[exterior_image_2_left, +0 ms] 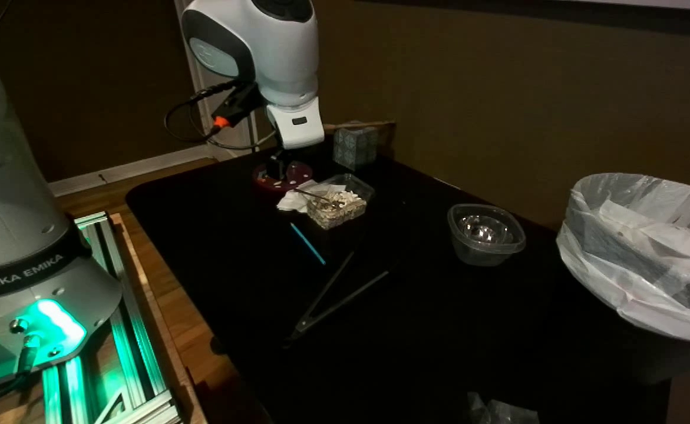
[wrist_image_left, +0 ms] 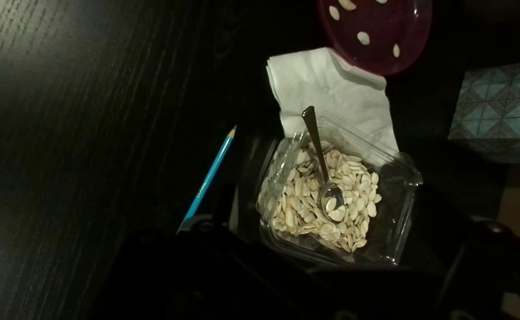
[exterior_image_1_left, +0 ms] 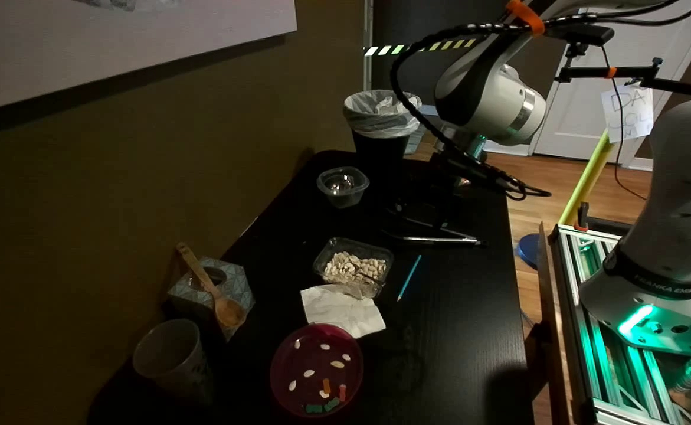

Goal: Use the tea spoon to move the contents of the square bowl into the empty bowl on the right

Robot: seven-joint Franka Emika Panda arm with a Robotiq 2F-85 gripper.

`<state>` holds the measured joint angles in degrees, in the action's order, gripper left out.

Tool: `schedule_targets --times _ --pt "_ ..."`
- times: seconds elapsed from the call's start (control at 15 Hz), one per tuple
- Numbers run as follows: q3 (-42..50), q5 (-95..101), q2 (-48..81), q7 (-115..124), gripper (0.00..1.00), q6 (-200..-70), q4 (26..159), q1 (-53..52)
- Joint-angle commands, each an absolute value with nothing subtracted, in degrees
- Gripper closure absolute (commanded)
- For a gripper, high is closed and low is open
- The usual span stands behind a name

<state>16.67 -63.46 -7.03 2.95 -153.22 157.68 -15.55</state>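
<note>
The square bowl [exterior_image_1_left: 322,262] is a clear plastic dish, and it also shows in the wrist view [wrist_image_left: 404,222]. The contents are pale flat seeds [wrist_image_left: 302,195] heaped in it. The metal tea spoon [wrist_image_left: 316,140] lies on the seeds, its bowl holding a few and its handle over the rim. The empty bowl [exterior_image_2_left: 486,256] is clear plastic and stands apart towards the bin; it also shows in an exterior view [exterior_image_1_left: 343,192]. My gripper [wrist_image_left: 353,213] is open above the square bowl, fingers wide apart, not touching the spoon. It is dark in both exterior views [exterior_image_1_left: 442,203] [exterior_image_2_left: 279,168].
A white napkin [exterior_image_1_left: 345,313] and a red plate [exterior_image_1_left: 298,354] with seeds lie beside the square bowl. A blue pencil [exterior_image_1_left: 409,277] and tongs [exterior_image_2_left: 333,300] lie nearby. A tissue box [exterior_image_1_left: 239,283] with a wooden spoon [exterior_image_1_left: 203,277], a cup [exterior_image_1_left: 171,354] and a lined bin [exterior_image_1_left: 380,124] stand around.
</note>
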Motion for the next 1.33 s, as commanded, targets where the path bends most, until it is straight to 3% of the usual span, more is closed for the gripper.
schedule_targets --times 0.0,0.47,0.53,0.8,1.27 --pt "17.57 -70.3 -8.24 -3.86 0.0 -150.82 157.24 -16.38" --pt "18.37 -83.44 -2.51 -33.3 0.0 -138.83 152.82 -17.5" --pt "11.53 -83.46 -0.63 -37.07 0.0 -136.94 152.4 -10.84" --pt "6.61 -86.75 5.67 -51.09 0.0 -136.04 149.95 -6.7" --pt "3.1 -90.74 7.36 -50.43 0.0 -138.88 149.18 -4.41"
